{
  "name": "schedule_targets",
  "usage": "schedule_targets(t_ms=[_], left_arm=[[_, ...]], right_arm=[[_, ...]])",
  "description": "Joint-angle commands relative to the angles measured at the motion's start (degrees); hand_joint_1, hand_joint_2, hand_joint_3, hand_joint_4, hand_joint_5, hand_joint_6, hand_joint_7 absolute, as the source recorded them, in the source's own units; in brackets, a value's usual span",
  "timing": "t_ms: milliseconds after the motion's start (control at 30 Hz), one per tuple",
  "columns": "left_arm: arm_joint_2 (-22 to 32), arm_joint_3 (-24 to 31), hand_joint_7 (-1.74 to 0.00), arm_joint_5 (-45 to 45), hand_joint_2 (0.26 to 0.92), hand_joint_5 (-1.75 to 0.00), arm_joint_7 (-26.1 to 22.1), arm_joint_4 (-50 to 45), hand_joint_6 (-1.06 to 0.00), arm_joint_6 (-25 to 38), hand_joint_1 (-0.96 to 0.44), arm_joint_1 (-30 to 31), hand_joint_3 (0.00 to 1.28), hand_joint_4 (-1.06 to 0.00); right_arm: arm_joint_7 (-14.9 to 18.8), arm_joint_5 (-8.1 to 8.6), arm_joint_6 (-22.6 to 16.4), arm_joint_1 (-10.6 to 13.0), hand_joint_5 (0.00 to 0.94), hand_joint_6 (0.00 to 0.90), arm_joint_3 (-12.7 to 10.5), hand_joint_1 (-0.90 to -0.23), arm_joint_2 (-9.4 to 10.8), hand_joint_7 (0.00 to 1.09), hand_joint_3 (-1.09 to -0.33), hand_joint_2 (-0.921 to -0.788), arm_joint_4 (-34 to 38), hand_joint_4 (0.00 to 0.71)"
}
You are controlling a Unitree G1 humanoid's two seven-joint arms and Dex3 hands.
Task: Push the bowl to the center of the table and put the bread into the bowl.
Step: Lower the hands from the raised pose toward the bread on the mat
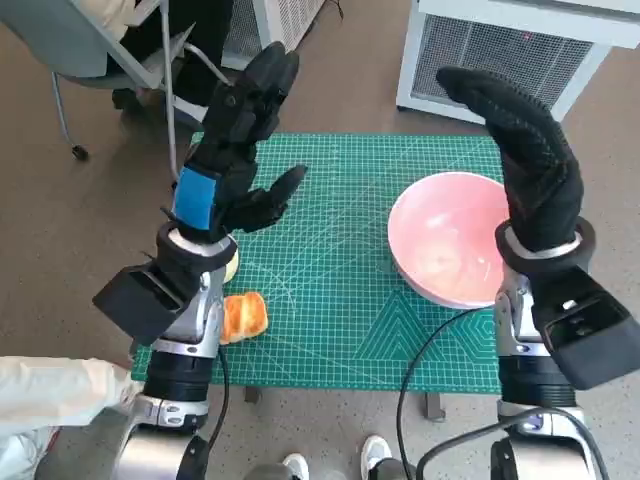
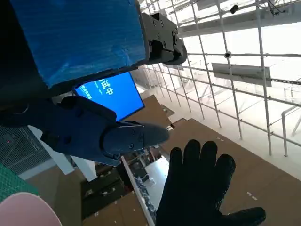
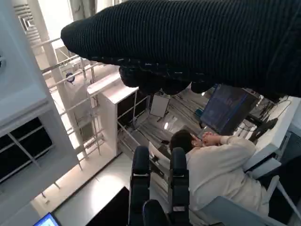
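green mat [image 1: 340,300] on small table. bowl [image 1: 445,240] near right edge, bread [image 1: 243,316] at front-left corner. left hand [image 1: 235,150], right hand [image 1: 530,150] both raised, fingers spread, empty. risk: hard sideways shove tips bowl or overshoots center; left forearm hides bread, blind grasp may knock it off edge.

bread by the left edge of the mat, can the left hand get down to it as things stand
Probably yes. The bread lies on the green mat right beside the left forearm, nothing on top of it. The left hand is raised, holding nothing, so it would need to drop and pull back toward the robot.

Head camera looks down; wrist cameras face outward.
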Motion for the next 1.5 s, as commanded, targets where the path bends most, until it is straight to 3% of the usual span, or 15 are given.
schedule_targets(t_ms=[33,367,633,1000,1233,1500], left_arm=[[-0.1,0.2,-0.33,-0.6,0.921,0.0,-0.2,-0.5,-0.15,-0.3,-0.48,0.1,0.42,-0.22],[-0.2,0.4,-0.34,-0.6,0.921,0.0,-0.1,0.1,-0.15,-0.9,-0.48,0.0,0.42,-0.22],[-0.2,0.7,-0.34,-0.8,0.921,0.0,-0.3,0.5,-0.15,-1.4,-0.48,0.2,0.42,-0.22],[0.0,1.3,-0.35,-1.6,0.921,0.0,-0.6,0.3,-0.14,-1.7,-0.49,0.8,0.42,-0.22],[0.1,1.6,-0.35,-1.4,0.921,0.0,-0.5,0.5,-0.14,-1.9,-0.48,1.0,0.41,-0.22],[0.3,1.9,-0.36,-1.2,0.921,0.0,-0.2,0.7,-0.14,-1.6,-0.48,1.0,0.41,-0.22]], right_arm=[[0.5,0.38,0.8,1.5,0.0,0.224,-0.2,-0.538,0.1,0.19,-0.735,-0.921,-0.2,0.252],[0.3,0.14,0.3,2.1,0.0,0.226,-1.2,-0.537,-0.7,0.19,-0.734,-0.921,0.2,0.252],[0.0,0.72,-2.0,1.8,0.0,0.224,-5.4,-0.53,-4.2,0.18,-0.739,-0.921,5.1,0.248],[-9.6,-2.67,-5.5,-0.2,0.008,0.224,-13.6,-0.555,-9.3,0.19,-0.76,-0.921,22.8,0.264],[-16.3,-5.65,-4.7,-1.1,0.007,0.227,-15.0,-0.549,-12.1,0.18,-0.764,-0.921,33.7,0.269],[-18.5,-5.69,0.8,-1.9,0.0,0.228,-14.8,-0.531,-13.5,0.17,-0.779,-0.921,44.4,0.246]])
